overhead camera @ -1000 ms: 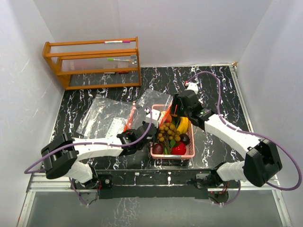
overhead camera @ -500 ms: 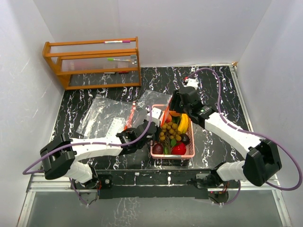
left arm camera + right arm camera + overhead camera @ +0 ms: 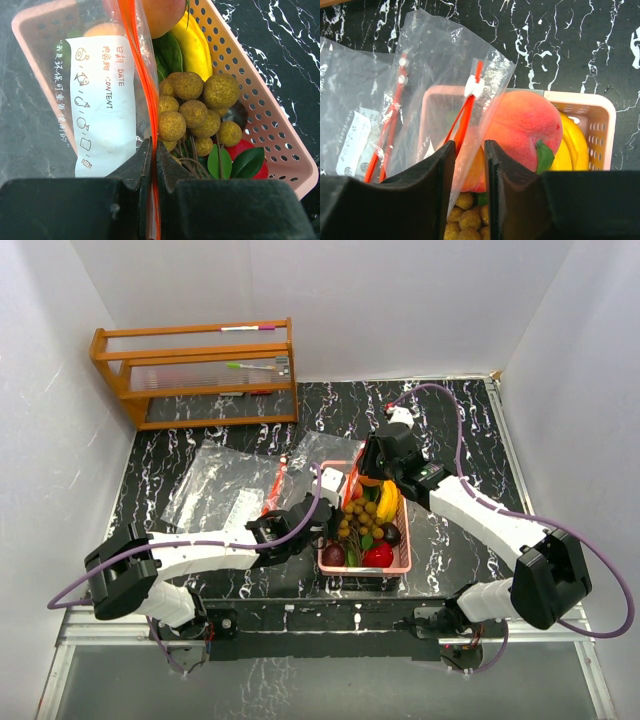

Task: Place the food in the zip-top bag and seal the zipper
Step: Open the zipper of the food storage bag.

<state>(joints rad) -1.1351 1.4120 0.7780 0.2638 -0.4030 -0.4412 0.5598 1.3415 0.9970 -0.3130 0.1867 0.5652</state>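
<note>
White walls are enclosing the black marbled bench (image 3: 455, 415), with a wooden rack (image 3: 195, 370) standing at its far left corner. Nearer the arms, the clear zip-top bag (image 3: 312, 455) is lying with its edge draped over the pink basket (image 3: 366, 570). All the food is sitting in that basket: the peach (image 3: 525, 122), bananas (image 3: 192, 45) and longan bunch (image 3: 192, 107). The left end effector (image 3: 154, 150) is pinching the bag's orange zipper strip (image 3: 145, 75) tight. The right end effector (image 3: 469, 146) is straddling the same edge below the white slider (image 3: 474, 89), its jaws standing narrowly apart and not yet clamping. Judging from this, the bag's mouth is being readied. The right jaws need to close on one lip, then spread the opening without dragging the basket.
</note>
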